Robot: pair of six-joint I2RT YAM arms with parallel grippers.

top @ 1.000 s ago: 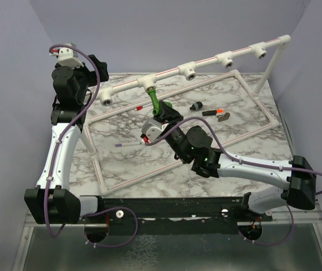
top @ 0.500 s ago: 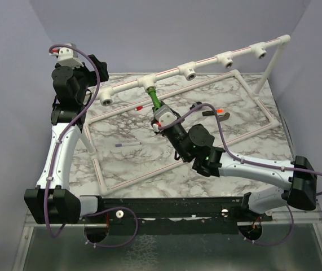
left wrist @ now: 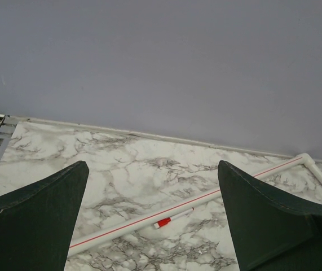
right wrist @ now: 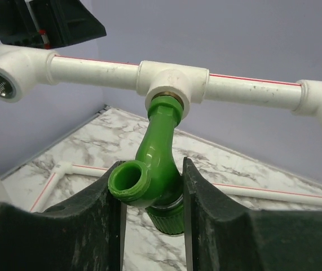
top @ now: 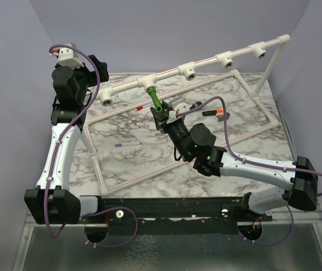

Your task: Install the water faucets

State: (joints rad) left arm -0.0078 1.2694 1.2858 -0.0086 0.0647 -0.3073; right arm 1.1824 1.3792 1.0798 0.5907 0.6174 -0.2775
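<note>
The jaws of the right gripper (right wrist: 152, 169) are clenched on the green faucet (right wrist: 159, 141), one finger pressed to each side of its body. Those of the left gripper (left wrist: 152, 186) stand wide apart with nothing between them.

On the white pipe frame (top: 206, 63), the raised rail carries five sockets. The faucet's stem sits in the second T-socket (right wrist: 172, 82) from the left, its collar against the socket's mouth (how tight it is cannot be told). The other four sockets show bare openings, so the job looks less than halfway done.

The right arm reaches from its base at the near right diagonally across the marble table (top: 121, 169), with its wrist angled up to the rail. The left arm is folded upright at the far left, its gripper beside the rail's left end and facing the back wall.

A few small dark parts (top: 195, 105) lie near the right wrist. They may be more faucets but are too small to be sure.
</note>
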